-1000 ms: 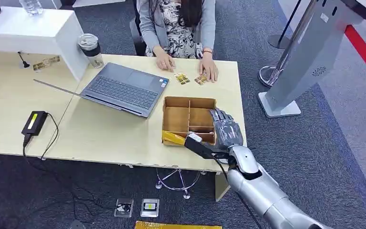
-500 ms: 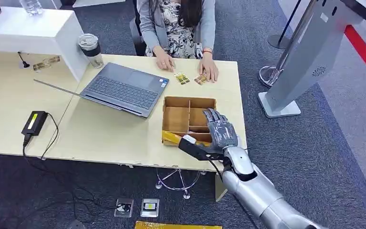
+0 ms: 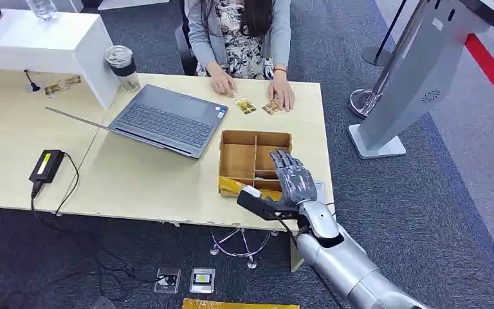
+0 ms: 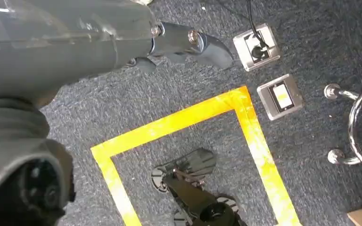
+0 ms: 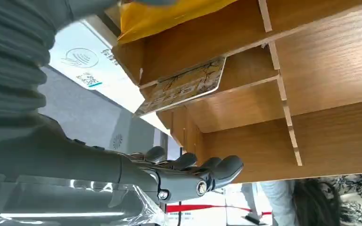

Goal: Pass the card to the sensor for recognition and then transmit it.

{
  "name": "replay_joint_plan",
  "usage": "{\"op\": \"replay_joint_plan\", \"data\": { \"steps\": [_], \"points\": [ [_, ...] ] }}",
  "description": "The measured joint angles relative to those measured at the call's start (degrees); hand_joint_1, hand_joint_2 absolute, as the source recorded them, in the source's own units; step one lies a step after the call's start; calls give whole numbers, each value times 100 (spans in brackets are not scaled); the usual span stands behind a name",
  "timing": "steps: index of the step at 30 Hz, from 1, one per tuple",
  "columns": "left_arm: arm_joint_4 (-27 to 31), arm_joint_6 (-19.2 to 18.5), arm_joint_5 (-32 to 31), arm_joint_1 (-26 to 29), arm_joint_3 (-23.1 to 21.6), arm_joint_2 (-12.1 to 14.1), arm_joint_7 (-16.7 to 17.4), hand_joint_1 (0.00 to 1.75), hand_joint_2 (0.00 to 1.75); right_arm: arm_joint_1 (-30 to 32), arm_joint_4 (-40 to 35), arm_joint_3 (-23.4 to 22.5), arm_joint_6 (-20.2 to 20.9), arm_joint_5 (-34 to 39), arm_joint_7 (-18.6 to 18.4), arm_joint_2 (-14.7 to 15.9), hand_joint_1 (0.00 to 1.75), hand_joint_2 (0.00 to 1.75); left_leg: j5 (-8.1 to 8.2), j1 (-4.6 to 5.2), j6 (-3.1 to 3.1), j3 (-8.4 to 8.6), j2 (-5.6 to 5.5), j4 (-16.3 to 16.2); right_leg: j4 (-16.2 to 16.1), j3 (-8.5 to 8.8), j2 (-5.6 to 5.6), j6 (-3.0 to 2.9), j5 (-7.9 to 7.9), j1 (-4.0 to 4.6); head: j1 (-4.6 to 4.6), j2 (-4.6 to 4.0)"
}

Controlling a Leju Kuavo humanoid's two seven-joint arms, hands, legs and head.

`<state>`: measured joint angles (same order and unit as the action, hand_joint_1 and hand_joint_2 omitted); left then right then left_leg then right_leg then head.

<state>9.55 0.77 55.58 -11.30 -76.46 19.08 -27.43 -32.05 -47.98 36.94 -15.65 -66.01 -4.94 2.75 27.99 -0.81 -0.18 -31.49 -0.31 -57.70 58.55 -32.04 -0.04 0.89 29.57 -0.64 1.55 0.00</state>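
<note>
A wooden divided box [image 3: 255, 146] sits at the table's near right. A gold patterned card [image 5: 185, 86] leans on edge in one of its compartments, and a yellow packet [image 3: 231, 187] lies at its near left corner. My right hand [image 3: 291, 177] hovers over the box's near right compartments, fingers spread and thumb stretched out to the left, holding nothing. The same fingers [image 5: 195, 176] hang just above the dividers, apart from the card. A white flat sensor [image 5: 82, 59] lies on the table beside the box. My left hand [image 4: 179, 42] hangs over the carpet, holding nothing.
A person sits at the far edge with hands by two more cards [image 3: 246, 105]. A laptop [image 3: 167, 119], a cup [image 3: 122, 67] and a black adapter [image 3: 46, 166] lie to the left. A grey kiosk [image 3: 418, 77] stands on the right. Floor sockets [image 4: 280, 96] and yellow tape [image 4: 179, 120] are below.
My right hand has slid a little to the left and toward the near edge, over the box's near right compartments. The person and the cards have stayed put.
</note>
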Motion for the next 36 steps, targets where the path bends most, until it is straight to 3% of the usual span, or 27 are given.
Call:
{"op": "replay_joint_plan", "data": {
  "steps": [36],
  "points": [
    [0,28,33,0,0,-2,0,0,0,-115,13,-13,-39,197,74,-7,175,175,-1,0,0,1,0,0,1,0,1,0,-1,0,0,0]
  ]
}}
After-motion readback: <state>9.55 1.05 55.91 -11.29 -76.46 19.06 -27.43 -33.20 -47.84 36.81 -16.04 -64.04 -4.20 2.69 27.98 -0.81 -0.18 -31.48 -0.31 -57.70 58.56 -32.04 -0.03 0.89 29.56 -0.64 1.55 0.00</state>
